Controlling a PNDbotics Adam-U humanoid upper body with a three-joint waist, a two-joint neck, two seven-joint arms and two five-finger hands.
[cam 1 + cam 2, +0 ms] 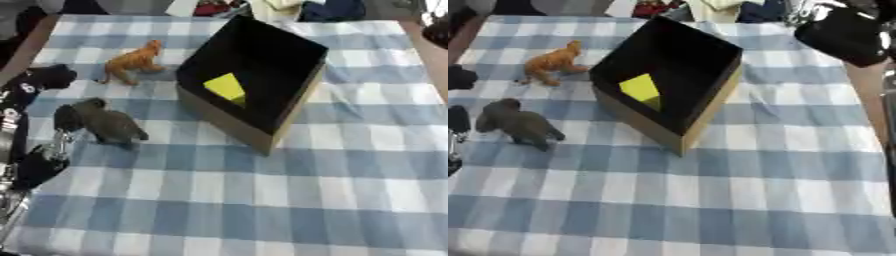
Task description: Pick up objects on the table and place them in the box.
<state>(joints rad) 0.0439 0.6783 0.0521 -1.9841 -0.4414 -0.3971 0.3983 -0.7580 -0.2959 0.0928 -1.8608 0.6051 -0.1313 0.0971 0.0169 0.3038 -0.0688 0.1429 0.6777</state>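
Two toy animals are waiting on the cloth, and your left hand (54, 119) is right beside the nearer one. It's coming in on the side of the box (234, 127) away from your right arm, dark fingers close to the grey animal (109, 125), touching or nearly touching its head end. You can't tell from these views how far the fingers are spread or whether they have any hold on it; the toy looks to be standing on the cloth on its own feet.

Your right hand (846, 32) hangs high beyond the box's far corner, well clear of everything; its fingers can't be read either.

Out from the hand: the grey animal stands near the box's long cardboard wall, a little apart from it. The orange animal (134, 61) stands further back, beside the box's far left wall, apart from the grey one. Inside the box a yellow block (227, 87) already lies on the black floor.

So the step in hand looks like the reach for the grey animal. Next you'll need to close around its body, lift it clear of the rim, carry it across and let go over the open box. The orange one would follow.
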